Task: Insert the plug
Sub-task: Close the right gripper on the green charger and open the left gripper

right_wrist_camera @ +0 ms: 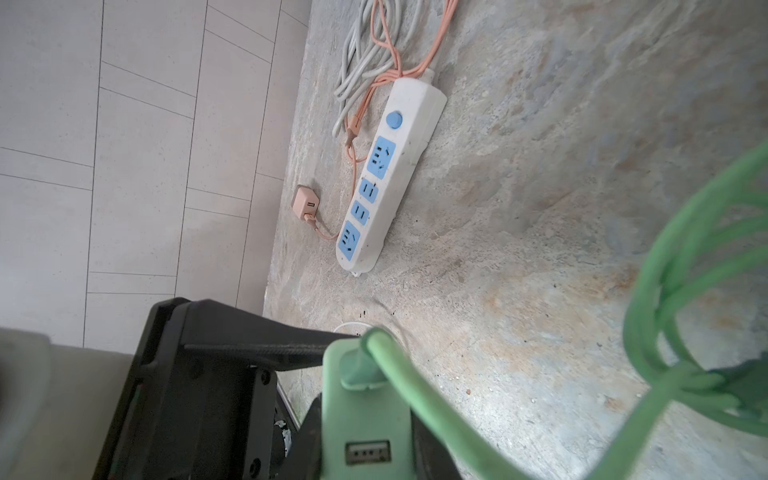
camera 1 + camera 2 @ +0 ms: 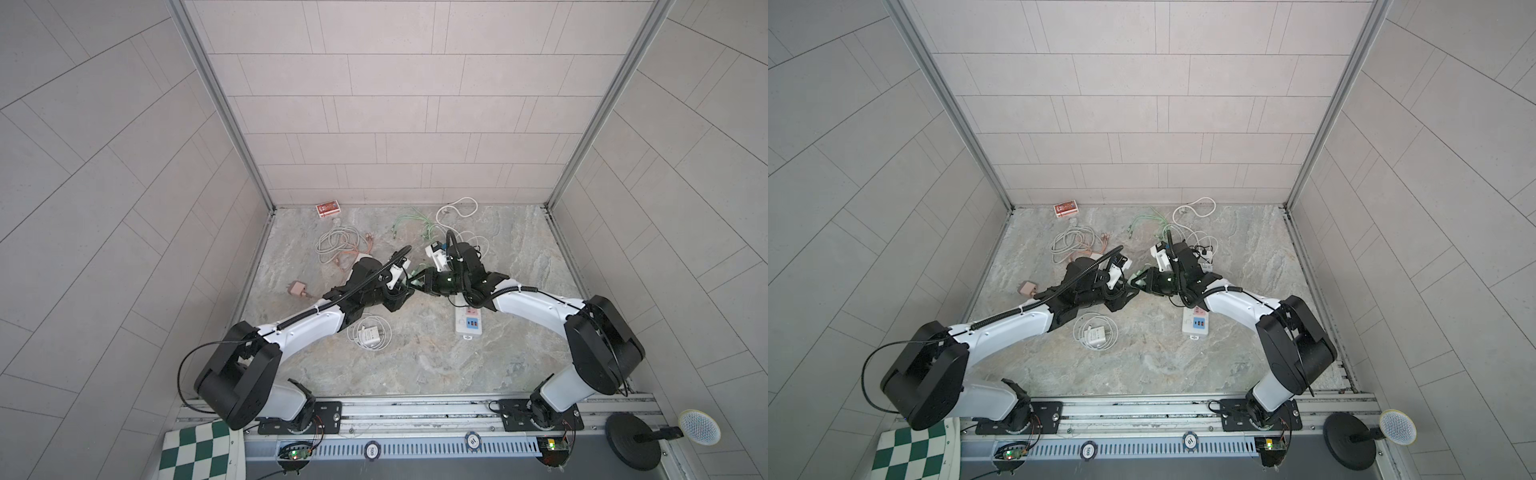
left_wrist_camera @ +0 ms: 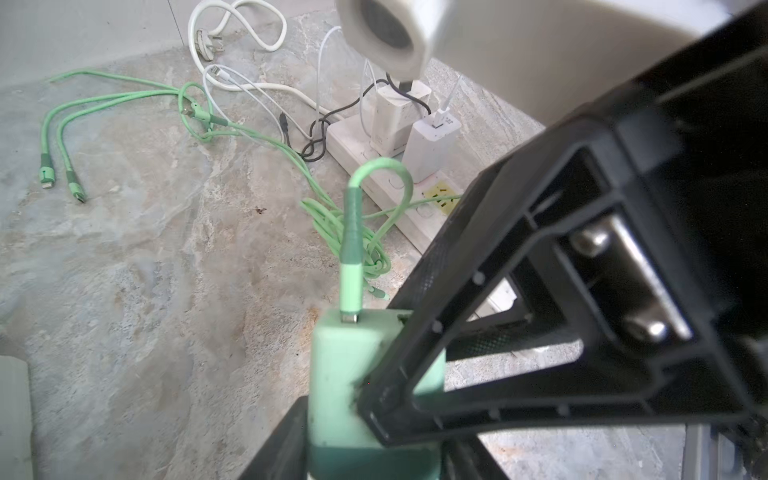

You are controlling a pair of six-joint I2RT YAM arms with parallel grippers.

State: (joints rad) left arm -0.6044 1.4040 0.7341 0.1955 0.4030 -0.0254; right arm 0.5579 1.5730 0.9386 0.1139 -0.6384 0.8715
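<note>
Plug [image 3: 353, 365]: pinching it above the tabletop [image 2: 415, 357] in the right pincer [image 1: 370, 440], left pincer [image 3: 370, 453] flanking it, hold impossible to tell, likely regripping to aim it at a strip [image 1: 386, 178].

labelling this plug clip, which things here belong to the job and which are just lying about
Job: green charger; right gripper, shut on it; left gripper beside it; green cable; blue-socket strip and loaded strip (target unclear).
Lying about: pink charger; loose white charger; red box; grey cable.
</note>
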